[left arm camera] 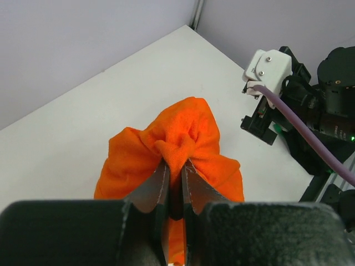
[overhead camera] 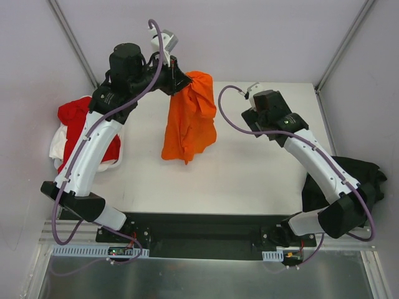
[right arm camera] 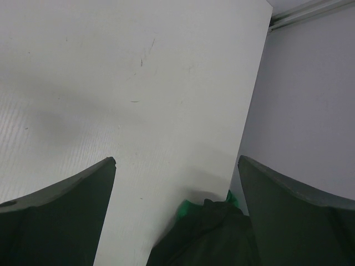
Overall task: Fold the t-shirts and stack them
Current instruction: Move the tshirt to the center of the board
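My left gripper (overhead camera: 184, 81) is shut on a bunched fold of the bright orange t-shirt (overhead camera: 190, 121) and holds it up over the back middle of the white table (overhead camera: 249, 174), with the cloth hanging down crumpled. In the left wrist view the jaws (left arm camera: 176, 165) pinch the orange t-shirt (left arm camera: 183, 136). My right gripper (overhead camera: 259, 99) is open and empty over the back right of the table; its fingers (right arm camera: 83, 191) are spread wide. A red t-shirt (overhead camera: 78, 115) and a white one (overhead camera: 59, 143) lie heaped at the left edge. A black t-shirt (overhead camera: 349, 180) lies at the right edge.
Grey walls close in the table at the back and sides. The black t-shirt (right arm camera: 205, 235) shows at the table's edge in the right wrist view, with a bit of green cloth (right arm camera: 188, 208) under it. The right arm (left arm camera: 294, 94) shows in the left wrist view.
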Tool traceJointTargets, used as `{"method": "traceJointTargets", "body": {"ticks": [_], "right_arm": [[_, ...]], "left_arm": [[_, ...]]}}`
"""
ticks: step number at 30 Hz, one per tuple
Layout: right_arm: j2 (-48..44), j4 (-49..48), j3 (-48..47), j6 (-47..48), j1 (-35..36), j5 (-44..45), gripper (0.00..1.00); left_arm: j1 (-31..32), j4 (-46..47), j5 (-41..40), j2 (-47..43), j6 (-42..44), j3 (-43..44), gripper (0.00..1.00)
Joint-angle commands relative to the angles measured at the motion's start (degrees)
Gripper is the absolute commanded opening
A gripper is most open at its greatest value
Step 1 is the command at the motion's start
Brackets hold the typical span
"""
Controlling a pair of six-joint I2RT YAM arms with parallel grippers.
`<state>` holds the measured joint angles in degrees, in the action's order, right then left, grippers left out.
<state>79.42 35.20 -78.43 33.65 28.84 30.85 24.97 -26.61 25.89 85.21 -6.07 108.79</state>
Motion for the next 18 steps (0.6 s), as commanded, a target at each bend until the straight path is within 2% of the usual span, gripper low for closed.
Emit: {"method": "traceJointTargets", "body": {"ticks": [1,6,18], "right_arm": [[0.21,0.39,-2.34,-1.48,-0.10,0.88,0.96],[0.12,0.31,-2.43,-1.48,-0.01,1.40,0.96],[-0.05,0.75,-2.34,-1.74,-0.10,1.14,0.96]], "left_arm": [[2.53,2.97,-6.11,-0.22,4.47,-0.68,0.00],[6.23,2.97,-11.12,0.31,8.26,-4.81,0.00],[9.74,2.79,-15.17,3.56,11.51,-7.72,0.01]]}}
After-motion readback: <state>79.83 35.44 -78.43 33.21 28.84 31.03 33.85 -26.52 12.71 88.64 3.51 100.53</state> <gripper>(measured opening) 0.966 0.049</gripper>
